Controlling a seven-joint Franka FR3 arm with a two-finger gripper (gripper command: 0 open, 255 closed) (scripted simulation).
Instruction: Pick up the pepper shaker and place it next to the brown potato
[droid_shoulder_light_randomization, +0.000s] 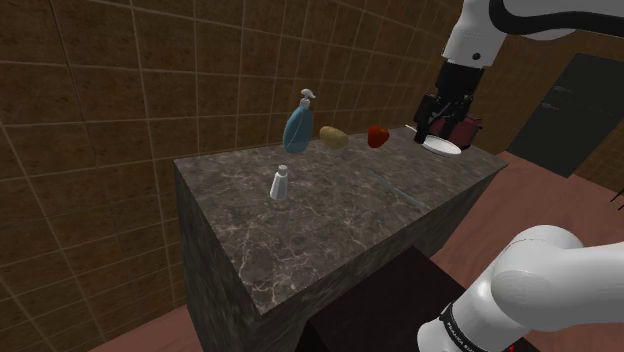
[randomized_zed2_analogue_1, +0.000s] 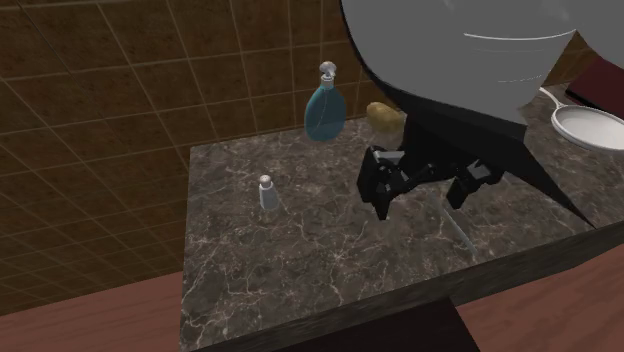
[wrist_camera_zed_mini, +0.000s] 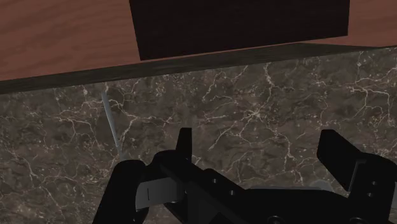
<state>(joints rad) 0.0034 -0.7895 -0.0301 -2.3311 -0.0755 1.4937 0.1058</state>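
The pepper shaker is a small pale cylinder with a grey cap. It stands upright on the dark marble counter, near the shoulder view's left side. The yellow-brown potato lies by the back wall, beside a blue spray bottle. My black gripper hangs open above the counter, with nothing between its fingers. It is well off to the shoulder view's right of the shaker.
A red fruit sits beside the potato, and a white frying pan lies beyond the gripper. A thin grey utensil lies on the marble near the front edge. The dark stand is below that edge.
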